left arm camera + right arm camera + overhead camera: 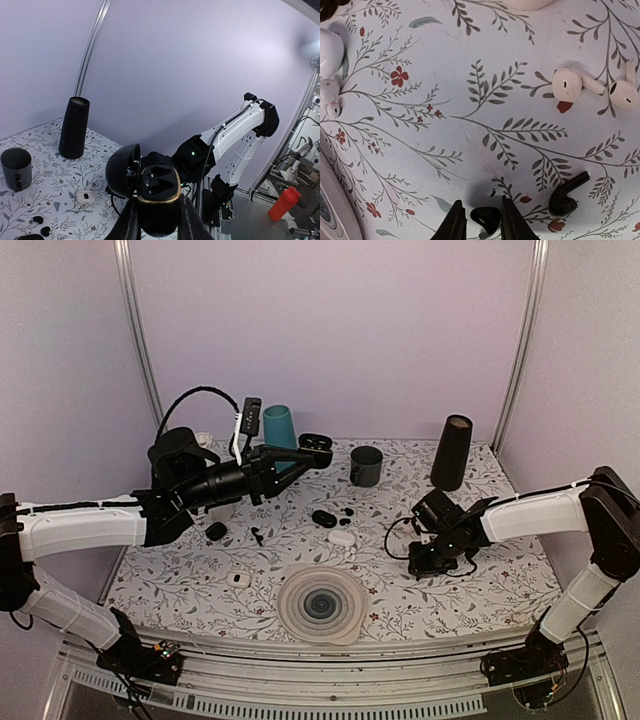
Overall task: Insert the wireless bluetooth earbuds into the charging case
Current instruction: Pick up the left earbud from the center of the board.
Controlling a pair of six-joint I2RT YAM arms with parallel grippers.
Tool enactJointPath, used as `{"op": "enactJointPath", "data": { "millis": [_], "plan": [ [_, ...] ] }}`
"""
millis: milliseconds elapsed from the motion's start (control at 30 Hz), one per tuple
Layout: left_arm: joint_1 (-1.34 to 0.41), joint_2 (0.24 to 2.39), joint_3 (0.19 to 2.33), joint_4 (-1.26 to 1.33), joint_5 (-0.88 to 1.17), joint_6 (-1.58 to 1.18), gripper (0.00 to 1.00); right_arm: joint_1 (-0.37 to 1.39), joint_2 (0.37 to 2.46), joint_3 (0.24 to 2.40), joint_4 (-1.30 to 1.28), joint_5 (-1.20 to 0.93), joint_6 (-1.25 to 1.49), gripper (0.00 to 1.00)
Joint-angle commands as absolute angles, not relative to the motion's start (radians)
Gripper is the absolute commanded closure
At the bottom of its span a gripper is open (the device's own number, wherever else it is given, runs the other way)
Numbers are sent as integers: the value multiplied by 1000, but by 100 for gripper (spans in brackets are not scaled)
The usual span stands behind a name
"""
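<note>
My left gripper (305, 453) is raised above the table's back left and is shut on an open black charging case (316, 444). In the left wrist view the gripper (159, 206) holds the case (159, 186) by its body. The case has a gold rim, two empty sockets and its lid (122, 171) swung left. My right gripper (415, 565) is low over the table at the right. In the right wrist view its jaws (482, 212) are part open around a glossy black earbud (486, 220). A second black earbud (565, 200) lies just to the right. Two white earbuds (567, 85) (624, 95) lie farther off.
A teal cup (280, 428), grey mug (366, 465) and tall black cylinder (451, 452) stand at the back. A round ridged disc (321, 604) lies front centre. White cases (341, 537) (238, 579), a black case (324, 518) and small black pieces (216, 531) are scattered mid-table.
</note>
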State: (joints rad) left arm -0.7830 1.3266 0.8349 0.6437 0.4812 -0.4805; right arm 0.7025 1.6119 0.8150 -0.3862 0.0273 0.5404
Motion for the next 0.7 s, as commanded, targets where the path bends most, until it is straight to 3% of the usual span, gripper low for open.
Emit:
{"op": "enactJointPath", "data": {
  "millis": [0, 667],
  "plan": [
    [-769, 1325, 839, 647, 479, -483, 100, 723, 1616, 851, -437, 63, 525, 75],
    [-771, 1318, 836, 647, 483, -486, 100, 729, 1623, 853, -431, 55, 544, 73]
  ]
}}
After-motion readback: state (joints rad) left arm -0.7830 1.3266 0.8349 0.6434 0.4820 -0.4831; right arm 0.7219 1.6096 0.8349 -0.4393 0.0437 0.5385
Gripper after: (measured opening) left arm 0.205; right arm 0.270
